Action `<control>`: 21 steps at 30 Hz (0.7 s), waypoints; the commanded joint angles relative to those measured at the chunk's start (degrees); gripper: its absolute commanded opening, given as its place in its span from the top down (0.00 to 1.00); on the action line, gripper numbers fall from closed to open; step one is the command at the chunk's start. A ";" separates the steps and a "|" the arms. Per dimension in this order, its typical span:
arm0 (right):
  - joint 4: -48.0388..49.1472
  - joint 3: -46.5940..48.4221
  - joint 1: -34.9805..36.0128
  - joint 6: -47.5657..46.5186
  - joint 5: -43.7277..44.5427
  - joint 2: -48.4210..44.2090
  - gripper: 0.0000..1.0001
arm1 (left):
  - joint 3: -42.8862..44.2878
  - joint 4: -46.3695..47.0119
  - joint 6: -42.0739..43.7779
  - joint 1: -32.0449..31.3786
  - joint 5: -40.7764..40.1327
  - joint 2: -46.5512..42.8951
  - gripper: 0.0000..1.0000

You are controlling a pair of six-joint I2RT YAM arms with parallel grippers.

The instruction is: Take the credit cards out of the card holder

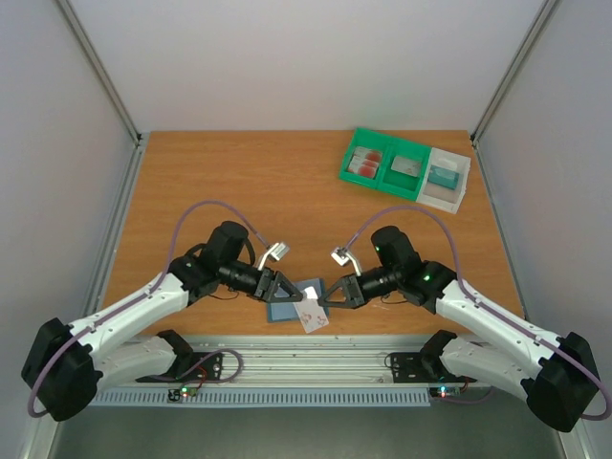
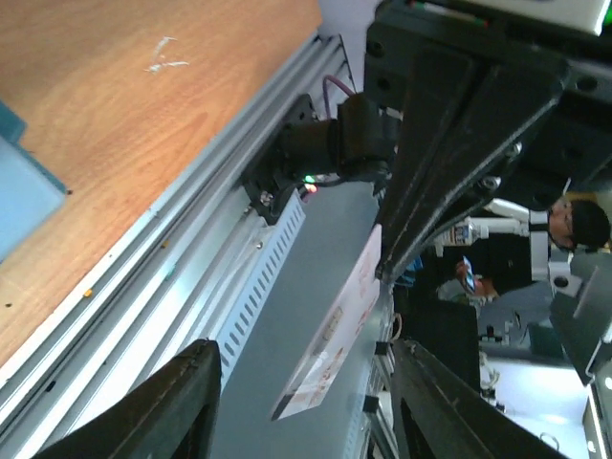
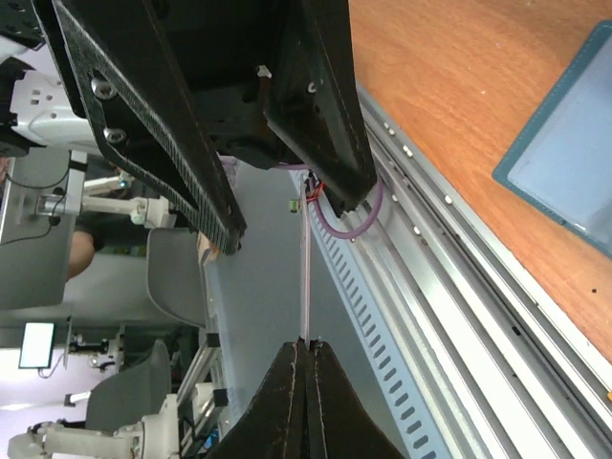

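Note:
The blue-grey card holder [image 1: 285,308] lies flat on the table near the front edge, between the two grippers. My right gripper [image 1: 331,295] is shut on one pale pinkish credit card [image 1: 313,316], held well above the holder and the front part of the table. The right wrist view shows that card edge-on [image 3: 305,277] between my closed fingertips [image 3: 308,342], with the holder at the right [image 3: 574,163]. My left gripper [image 1: 281,287] is open, and the card [image 2: 335,335] hangs between its spread fingers [image 2: 182,402] without touching them. The holder's corner [image 2: 24,196] shows at the left.
A green two-compartment tray [image 1: 384,179] stands at the back right, with red cards [image 1: 364,163] in one bay and a grey piece [image 1: 408,165] in the other. A white tray [image 1: 457,191] beside it holds a teal piece [image 1: 443,175]. A metal rail [image 1: 306,356] runs along the front edge.

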 commanded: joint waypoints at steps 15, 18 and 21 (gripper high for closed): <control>0.58 2.47 -0.23 6.33 7.28 -5.57 0.71 | 0.84 6.41 -3.25 -0.89 1.31 -2.15 1.00; 2.35 0.88 -0.22 11.74 12.18 -9.12 0.58 | 0.06 10.31 -6.25 -0.90 -2.91 -3.16 1.00; 5.83 -1.58 -0.25 17.82 16.51 -12.53 0.50 | -1.37 15.68 -10.48 -0.90 -7.54 -4.28 1.00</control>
